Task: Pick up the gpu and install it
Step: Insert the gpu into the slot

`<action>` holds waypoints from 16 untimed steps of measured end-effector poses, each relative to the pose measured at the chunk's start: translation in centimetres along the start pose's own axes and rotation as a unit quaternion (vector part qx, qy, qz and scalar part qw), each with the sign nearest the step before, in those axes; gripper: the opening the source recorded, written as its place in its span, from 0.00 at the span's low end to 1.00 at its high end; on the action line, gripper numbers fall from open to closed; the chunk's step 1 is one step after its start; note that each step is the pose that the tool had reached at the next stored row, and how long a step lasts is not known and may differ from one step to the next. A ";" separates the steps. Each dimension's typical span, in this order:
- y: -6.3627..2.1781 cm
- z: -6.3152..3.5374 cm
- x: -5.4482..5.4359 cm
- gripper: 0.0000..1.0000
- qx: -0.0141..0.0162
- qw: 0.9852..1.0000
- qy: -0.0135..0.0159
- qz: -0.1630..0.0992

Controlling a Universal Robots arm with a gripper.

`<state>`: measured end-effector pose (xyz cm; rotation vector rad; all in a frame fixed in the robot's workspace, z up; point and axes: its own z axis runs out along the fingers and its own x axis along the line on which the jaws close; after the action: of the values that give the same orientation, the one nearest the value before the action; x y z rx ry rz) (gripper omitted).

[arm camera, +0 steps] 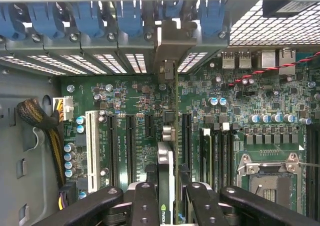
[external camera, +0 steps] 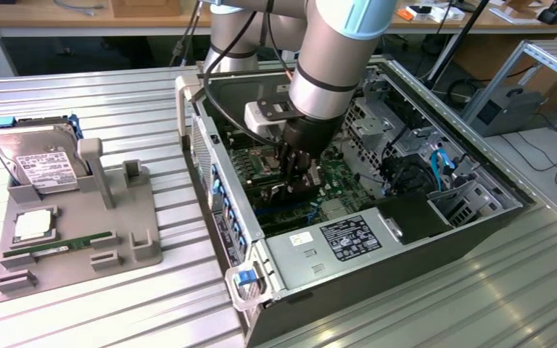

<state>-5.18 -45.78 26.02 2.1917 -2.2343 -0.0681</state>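
Note:
The gpu [arm camera: 166, 158] stands edge-on between my fingers [arm camera: 145, 201], a thin card with a green logo on its near end. Its metal bracket [arm camera: 167, 46] reaches the rear slot openings of the case. My gripper [arm camera: 167, 198] is shut on the card from both sides, directly over the long expansion slots of the green motherboard [arm camera: 240, 96]. In the exterior view my gripper [external camera: 296, 168] reaches down into the open computer case [external camera: 356, 239], with the dark gpu [external camera: 293, 192] below it, low against the board. Whether the card's edge sits fully in a slot is hidden.
On the exterior view's left a grey fixture [external camera: 114, 246] holds a silver hard drive [external camera: 37, 163], a square chip [external camera: 32, 225] and a green memory stick [external camera: 61, 246]. Blue slot latches [arm camera: 90, 16], a white slot [arm camera: 91, 148], a braided cable [arm camera: 42, 118] and the processor socket [arm camera: 267, 176] surround the card.

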 end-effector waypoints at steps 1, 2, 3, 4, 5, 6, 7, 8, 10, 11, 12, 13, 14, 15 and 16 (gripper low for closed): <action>-0.02 0.04 0.0 0.27 0.000 1.000 0.000 0.000; -0.04 0.09 0.0 0.27 0.000 1.000 0.000 0.000; -0.04 0.13 0.0 0.27 0.000 1.000 0.000 0.000; -0.05 0.20 0.0 0.27 0.000 1.000 0.000 0.000; -0.05 0.23 0.0 0.27 0.000 1.000 0.000 0.000; -0.05 0.23 0.0 0.27 0.000 1.000 0.000 0.000; -0.05 0.25 0.0 0.27 0.000 1.000 0.000 0.000; -0.05 0.25 0.0 0.27 0.000 1.000 0.000 0.000; -0.05 0.25 0.0 0.27 0.000 1.000 0.000 0.000; -0.06 0.29 0.0 0.27 0.000 1.000 -0.001 0.000; -0.06 0.32 0.0 0.28 0.000 1.000 -0.001 0.000; -0.05 0.27 0.0 0.34 0.000 1.000 0.000 0.000; -0.05 0.26 0.0 0.46 0.000 1.000 0.000 0.000; -0.05 0.26 0.0 0.52 0.000 1.000 0.000 0.000; -0.05 0.26 0.0 0.58 0.000 1.000 0.000 0.000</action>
<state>-5.14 -45.78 25.75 2.1919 -2.2345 -0.0683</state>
